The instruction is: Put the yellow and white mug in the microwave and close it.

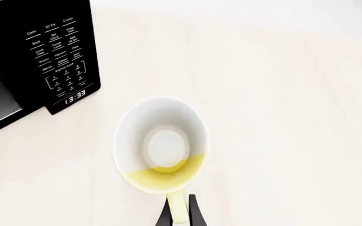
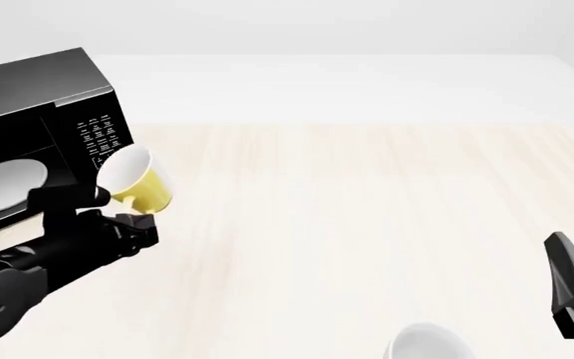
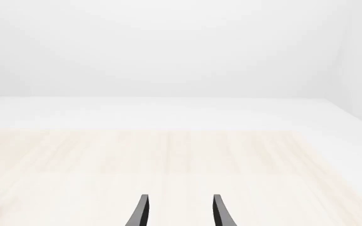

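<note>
Yellow and white mug (image 1: 160, 146) hangs by its handle in the left pincer (image 1: 179, 213) beside the microwave (image 1: 36, 56), clock reading 13:33.

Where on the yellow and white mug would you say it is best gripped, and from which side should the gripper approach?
By its loop handle, as the left gripper has it now. The yellow and white mug is tilted, its open mouth facing up, with the handle on the mug's side. Coming from the handle side leaves the body free to enter the microwave first.
</note>
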